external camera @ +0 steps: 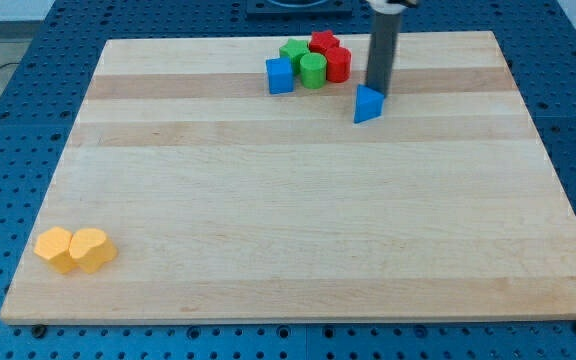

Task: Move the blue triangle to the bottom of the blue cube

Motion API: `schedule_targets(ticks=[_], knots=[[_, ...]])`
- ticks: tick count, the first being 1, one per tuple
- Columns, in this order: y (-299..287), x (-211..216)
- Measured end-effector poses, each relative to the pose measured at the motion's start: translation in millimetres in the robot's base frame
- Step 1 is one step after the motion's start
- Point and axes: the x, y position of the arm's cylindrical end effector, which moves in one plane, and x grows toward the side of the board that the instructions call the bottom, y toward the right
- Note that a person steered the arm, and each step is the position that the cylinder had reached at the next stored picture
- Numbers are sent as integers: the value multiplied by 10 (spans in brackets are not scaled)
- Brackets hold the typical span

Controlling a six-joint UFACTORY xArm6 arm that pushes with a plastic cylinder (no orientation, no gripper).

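The blue triangle (368,104) lies on the wooden board near the view's top, right of centre. The blue cube (280,75) stands to its upper left, at the left end of a cluster of blocks. My tip (378,94) is the lower end of the dark rod and touches the triangle's upper right side. The triangle sits apart from the cube, lower and well to the right of it.
Next to the blue cube are a green cylinder (313,70), a green block (292,52), a red cylinder (337,64) and a red block (323,42). Two yellow blocks (74,249) lie at the view's bottom left. The board (298,220) rests on a blue perforated table.
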Motion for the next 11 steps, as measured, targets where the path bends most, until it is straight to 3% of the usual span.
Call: schedule_targets(ticks=[1, 4, 7, 8, 10, 11], knots=[[22, 389], [-30, 189], [-1404, 1119], [-1399, 1066], [-894, 424], [-1165, 300]])
